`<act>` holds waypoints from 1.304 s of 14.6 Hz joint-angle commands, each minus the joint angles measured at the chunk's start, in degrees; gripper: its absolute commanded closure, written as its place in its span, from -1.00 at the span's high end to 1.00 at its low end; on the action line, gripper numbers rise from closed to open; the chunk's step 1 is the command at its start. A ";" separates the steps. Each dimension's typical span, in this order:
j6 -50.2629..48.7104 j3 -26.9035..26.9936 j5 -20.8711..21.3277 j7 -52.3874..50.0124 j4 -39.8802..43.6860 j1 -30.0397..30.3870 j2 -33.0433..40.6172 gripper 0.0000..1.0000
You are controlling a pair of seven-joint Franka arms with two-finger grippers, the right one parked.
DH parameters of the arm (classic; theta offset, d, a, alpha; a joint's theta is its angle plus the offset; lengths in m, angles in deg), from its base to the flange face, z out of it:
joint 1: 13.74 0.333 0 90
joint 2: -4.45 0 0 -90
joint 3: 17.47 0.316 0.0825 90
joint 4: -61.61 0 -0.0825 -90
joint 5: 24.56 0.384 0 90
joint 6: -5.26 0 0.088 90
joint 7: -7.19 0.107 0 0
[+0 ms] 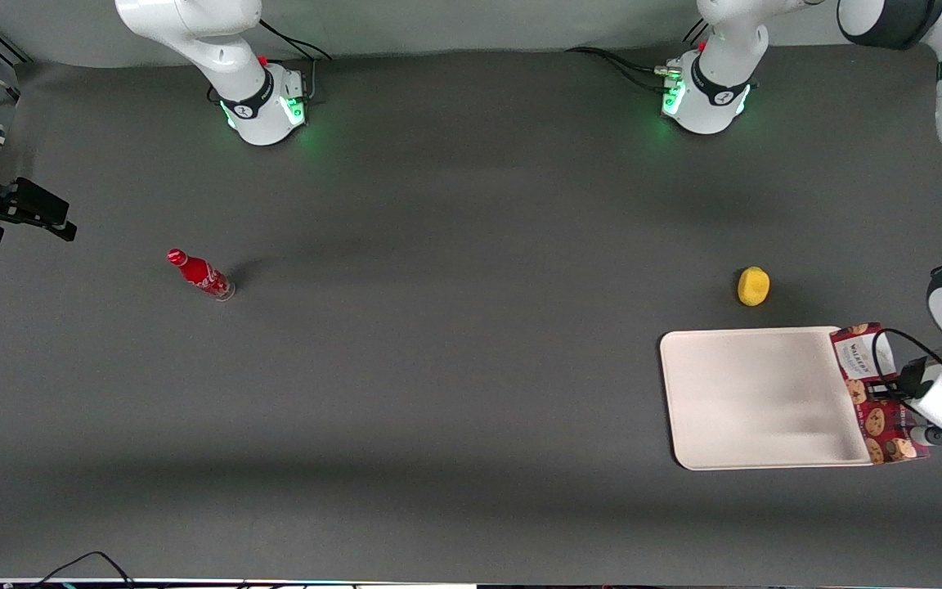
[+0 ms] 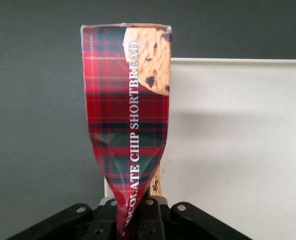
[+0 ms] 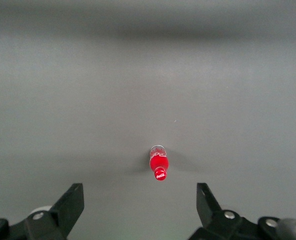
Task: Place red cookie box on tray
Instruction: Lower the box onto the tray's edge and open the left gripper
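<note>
Red cookie box (image 1: 876, 393) is a long narrow carton in red tartan with dark green stripes, chocolate-chip cookie pictures along its lower half and a white label panel at the end farther from the front camera; in the wrist view the red cookie box (image 2: 130, 115) reads "CHOCOLATE CHIP SHORTBREAD" in white down its side, cookie photo at the far end, carton wall visibly pinched and creased where it narrows into the fingers. Left gripper (image 1: 900, 391) has its jaws clamped on the box about mid-length, squeezing it in; the gripper (image 2: 138, 215) shows as a black body with the box wedged between. Box sits along the tray's (image 1: 753, 401) edge toward the working arm's end of the table, overlapping the rim; lifted or resting, cannot tell. Tray is cream-beige, rounded corners, low rim. Yellow lemon-like fruit (image 1: 753, 286) at 12 o'clock from the tray, near it. Small red bottle (image 1: 199, 275) well apart, roughly 10 o'clock from the tray toward the parked arm's end.
</note>
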 commanded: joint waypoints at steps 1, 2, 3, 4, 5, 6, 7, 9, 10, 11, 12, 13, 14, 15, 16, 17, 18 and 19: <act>2.36 0.07 -2.53 4.21 0.99 0.46 -1.96 -1.00; 2.36 0.07 -2.88 4.21 0.91 0.46 -2.13 -1.00; 2.36 0.07 -2.97 4.21 0.99 0.55 -2.31 -1.00; 2.45 0.07 -3.14 4.13 0.91 0.55 -2.66 -1.00; 2.45 0.07 -3.41 4.04 0.99 0.55 -2.92 -1.00; 2.45 0.07 -4.54 4.04 0.91 0.46 -3.19 -1.00; 2.45 0.07 -5.07 4.04 0.90 0.46 -3.45 -0.54; 2.45 0.07 -5.17 3.95 0.90 0.55 -3.45 0.65; 2.36 0.07 -5.17 3.52 0.56 0.55 -2.84 1.00; 2.36 0.07 -5.25 3.16 -0.23 1.07 -1.88 1.00; 2.36 -0.19 -5.17 2.81 -1.02 1.78 -0.39 1.00; 2.19 -0.37 -5.17 2.63 -1.46 1.78 1.19 1.00; 1.14 -0.63 -4.99 2.63 -1.64 2.13 3.03 1.00; 0.69 -1.94 -4.90 2.81 -2.43 3.00 5.40 1.00; 0.17 -3.17 -4.55 2.72 -4.09 3.62 8.56 1.00; -0.88 -4.31 -4.46 2.63 -4.98 3.63 11.11 1.00; -2.72 -5.28 -4.55 1.94 -5.68 3.63 14.01 1.00; -4.74 -6.42 -4.90 -0.77 -6.56 3.54 16.73 1.00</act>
